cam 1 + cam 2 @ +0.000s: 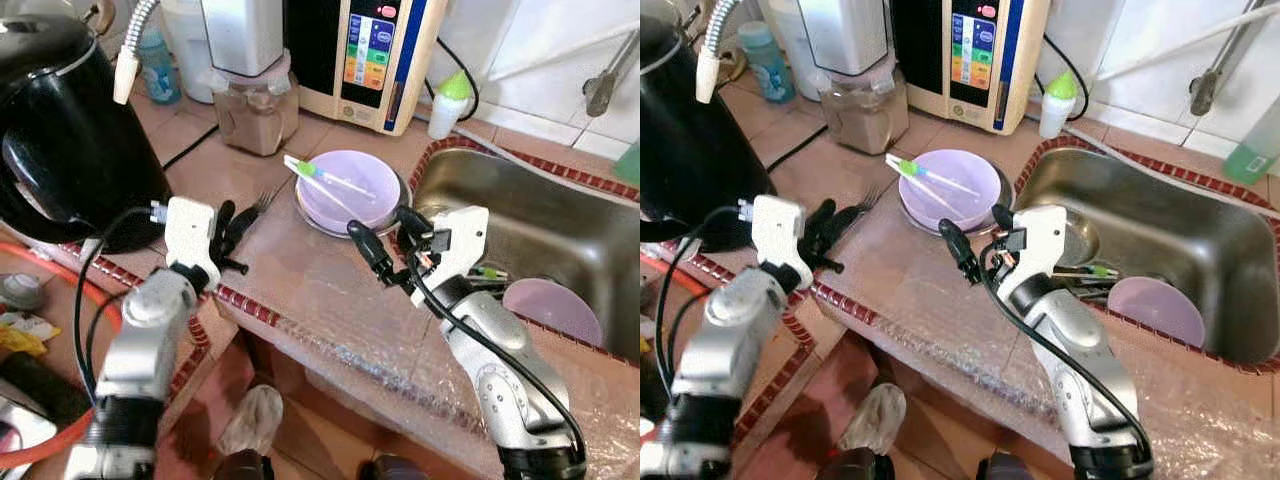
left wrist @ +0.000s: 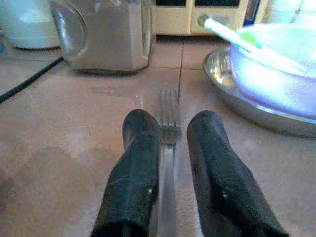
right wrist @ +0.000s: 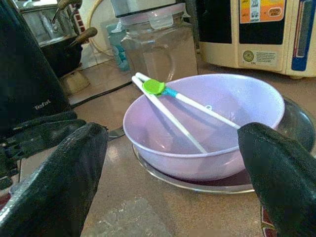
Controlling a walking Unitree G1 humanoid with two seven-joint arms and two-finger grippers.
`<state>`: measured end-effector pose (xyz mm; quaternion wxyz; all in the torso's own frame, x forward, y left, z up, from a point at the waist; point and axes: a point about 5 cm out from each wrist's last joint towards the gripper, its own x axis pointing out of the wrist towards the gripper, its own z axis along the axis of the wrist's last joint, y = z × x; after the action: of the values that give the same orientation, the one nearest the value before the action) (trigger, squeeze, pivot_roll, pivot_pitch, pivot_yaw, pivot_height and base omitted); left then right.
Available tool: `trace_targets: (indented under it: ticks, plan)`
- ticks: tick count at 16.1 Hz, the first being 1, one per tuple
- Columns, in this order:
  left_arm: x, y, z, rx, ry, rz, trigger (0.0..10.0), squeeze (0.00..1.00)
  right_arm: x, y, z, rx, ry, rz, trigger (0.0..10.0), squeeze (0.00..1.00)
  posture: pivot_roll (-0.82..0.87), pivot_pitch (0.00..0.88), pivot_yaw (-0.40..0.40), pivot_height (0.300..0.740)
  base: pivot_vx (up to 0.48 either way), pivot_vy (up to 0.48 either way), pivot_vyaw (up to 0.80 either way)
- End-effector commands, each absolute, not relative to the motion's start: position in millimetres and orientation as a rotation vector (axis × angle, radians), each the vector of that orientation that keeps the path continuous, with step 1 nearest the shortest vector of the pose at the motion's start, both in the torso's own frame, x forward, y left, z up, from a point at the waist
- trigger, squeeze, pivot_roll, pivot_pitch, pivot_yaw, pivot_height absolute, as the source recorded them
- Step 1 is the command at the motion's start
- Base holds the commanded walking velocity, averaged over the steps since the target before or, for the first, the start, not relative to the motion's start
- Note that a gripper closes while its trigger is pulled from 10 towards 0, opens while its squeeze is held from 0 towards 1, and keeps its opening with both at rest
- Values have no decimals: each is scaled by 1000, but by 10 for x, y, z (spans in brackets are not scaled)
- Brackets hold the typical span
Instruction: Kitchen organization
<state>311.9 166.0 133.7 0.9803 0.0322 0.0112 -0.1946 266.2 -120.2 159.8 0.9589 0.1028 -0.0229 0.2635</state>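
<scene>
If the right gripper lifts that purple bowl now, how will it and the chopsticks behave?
The purple bowl looks like thin plastic, so probably light and stiff. It sits loose in a metal dish and may slide. The white chopsticks lie in it with their joined end on its rim, so a small tilt would likely only shift them. The right gripper is open before it.

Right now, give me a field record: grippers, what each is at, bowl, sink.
left gripper: low over the counter, fingers either side of a fork's handle, a gap showing on one side
fork: lies flat on the tiled counter, tines toward the blender jar
right gripper: open, facing the bowl, not touching it
bowl: lilac, sits on a steel plate beside the sink
chopsticks: white training pair with green joiner, lying in the bowl
sink: steel, holds a lilac dish
</scene>
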Motion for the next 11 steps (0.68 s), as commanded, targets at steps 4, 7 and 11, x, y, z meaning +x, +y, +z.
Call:
trace_targets:
  ticks: [4,7,11]
  plan:
    - [3270,1792,1237,84,129,-433,10000,1000,2614,-1241,1593,201,-49,512,10000,0,-83,76,30,740,0,0,0]
    - [3356,1775,1229,88,149,-467,10000,1000,2604,-1252,1596,199,-48,507,10000,0,-89,78,32,740,0,0,0]
    - [3504,1769,1264,97,149,-463,10000,1000,2601,-1243,1602,198,-50,504,10000,0,-96,82,33,740,0,0,0]
